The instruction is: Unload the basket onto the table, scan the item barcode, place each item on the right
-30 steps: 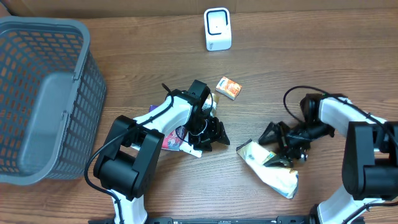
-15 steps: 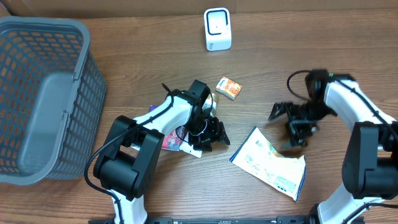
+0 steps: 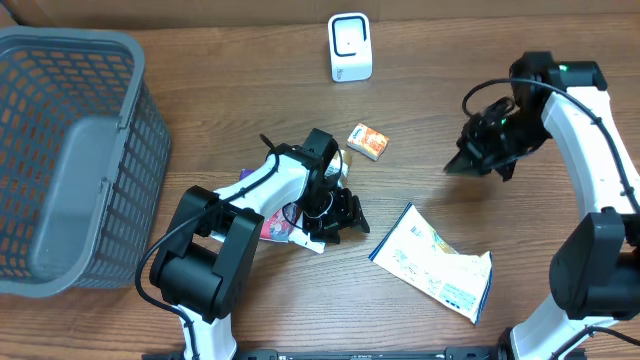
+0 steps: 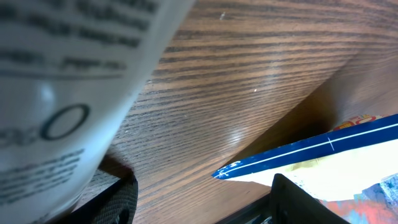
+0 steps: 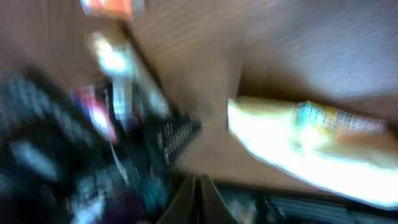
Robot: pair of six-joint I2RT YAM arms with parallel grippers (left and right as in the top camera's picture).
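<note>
your right end effector (image 3: 458, 165) has lifted clear, shut and empty; pouch (image 3: 432, 275) looks light, floppy: pinch an edge.

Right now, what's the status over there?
Right fingers shut, empty, clear of white packet. Left fingers apart, low by pink packet. White packet flat on table, short of scanner. Orange box near the path.

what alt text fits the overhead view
Two robot arms over a wooden table: the right gripper is shut and empty, apart from a flat white packet; the left gripper is by a pink packet. Grey basket left, white scanner at the back, orange box.
</note>
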